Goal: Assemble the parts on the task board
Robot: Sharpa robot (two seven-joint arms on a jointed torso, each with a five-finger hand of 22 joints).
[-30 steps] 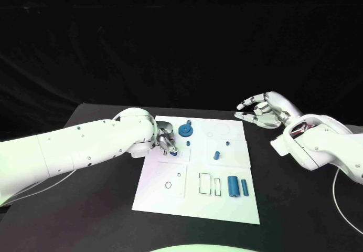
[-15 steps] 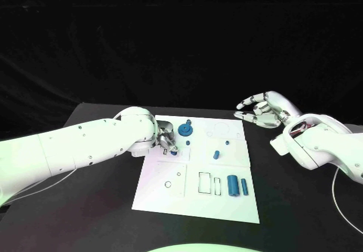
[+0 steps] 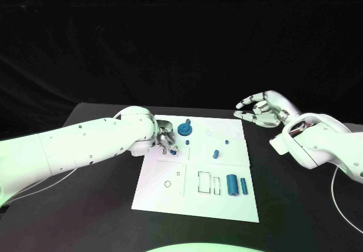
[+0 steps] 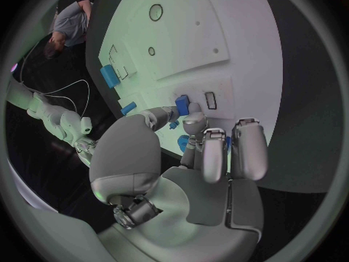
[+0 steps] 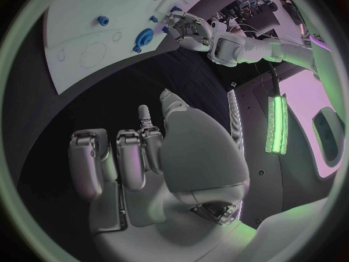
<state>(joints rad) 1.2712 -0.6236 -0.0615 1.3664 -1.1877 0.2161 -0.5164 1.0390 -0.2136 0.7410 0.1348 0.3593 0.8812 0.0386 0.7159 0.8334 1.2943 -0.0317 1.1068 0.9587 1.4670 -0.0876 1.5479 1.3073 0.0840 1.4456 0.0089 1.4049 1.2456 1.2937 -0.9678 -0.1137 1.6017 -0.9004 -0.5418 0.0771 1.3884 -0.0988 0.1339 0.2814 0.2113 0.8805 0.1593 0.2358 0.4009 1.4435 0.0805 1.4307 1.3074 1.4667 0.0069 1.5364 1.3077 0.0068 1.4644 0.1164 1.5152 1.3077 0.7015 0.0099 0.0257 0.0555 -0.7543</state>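
Observation:
The white task board (image 3: 198, 197) lies in the middle of the black table. My left hand (image 3: 164, 137) hovers over the board's far left part and pinches a small blue block (image 4: 182, 105) between thumb and fingertips, right beside a small rectangular slot (image 4: 210, 100). A blue gear-shaped part (image 3: 186, 129) stands just beyond that hand. A short blue peg (image 3: 216, 154) lies mid-board, and two blue cylinders (image 3: 236, 185) rest near the right edge. My right hand (image 3: 261, 110) hangs above the table off the board's far right corner, fingers apart and holding nothing.
Outlined recesses (image 3: 205, 182) and a small ring outline (image 3: 167, 184) mark the board's near half. Two tiny blue studs (image 3: 227, 142) stand in its far half. A cable (image 3: 342, 210) trails over the table at the right. Bare black table (image 3: 91, 210) surrounds the board.
My left hand has shifted very slightly with the small blue block, and the slot outline beside it shows more. The right hand has stayed in place.

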